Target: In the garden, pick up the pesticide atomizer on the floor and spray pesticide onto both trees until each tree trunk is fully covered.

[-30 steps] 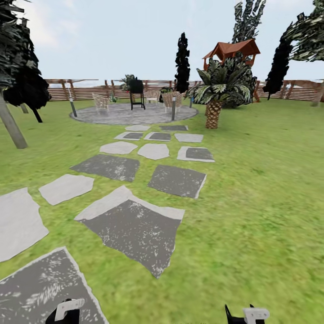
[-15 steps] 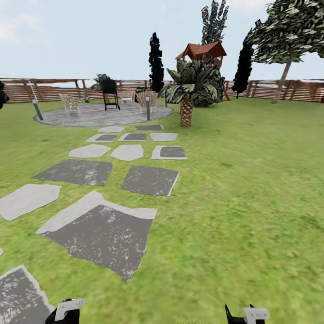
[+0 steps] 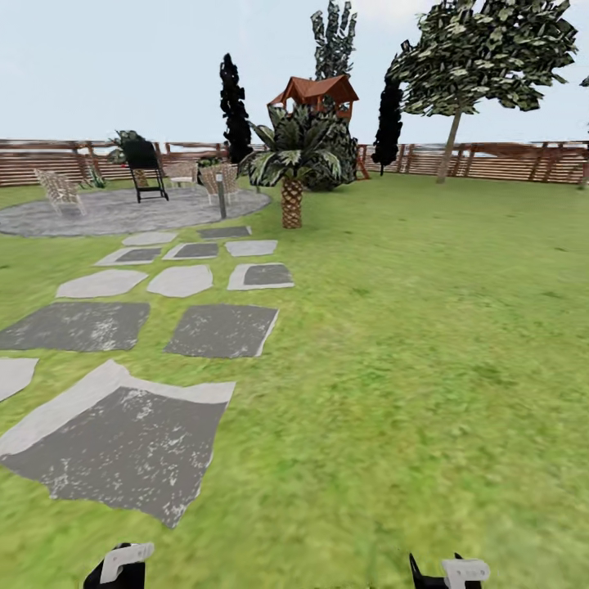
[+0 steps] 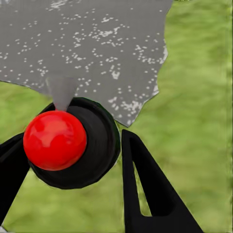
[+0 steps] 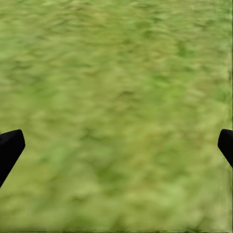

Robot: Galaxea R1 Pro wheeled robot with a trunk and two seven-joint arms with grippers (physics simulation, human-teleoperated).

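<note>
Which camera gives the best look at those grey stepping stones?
The head view: the stepping stones run as a whole path across the grass toward the round patio. The left wrist view catches one speckled slab close up; the right wrist view looks at grass.

Fence (image 3: pixel 507 161) slatted wood; stepping stones (image 3: pixel 219 330) speckled, rough grey; red ball (image 4: pixel 54 140) glossy, perhaps plastic.

Green grass floor (image 3: pixel 425 343) carries grey stepping stones (image 3: pixel 123 442) and a round patio (image 3: pixel 123 211).

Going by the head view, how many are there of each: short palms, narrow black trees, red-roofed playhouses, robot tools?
Short palms: 1
Narrow black trees: 2
Red-roofed playhouses: 1
Tools: 2, left tool and right tool
Total: 6
</note>
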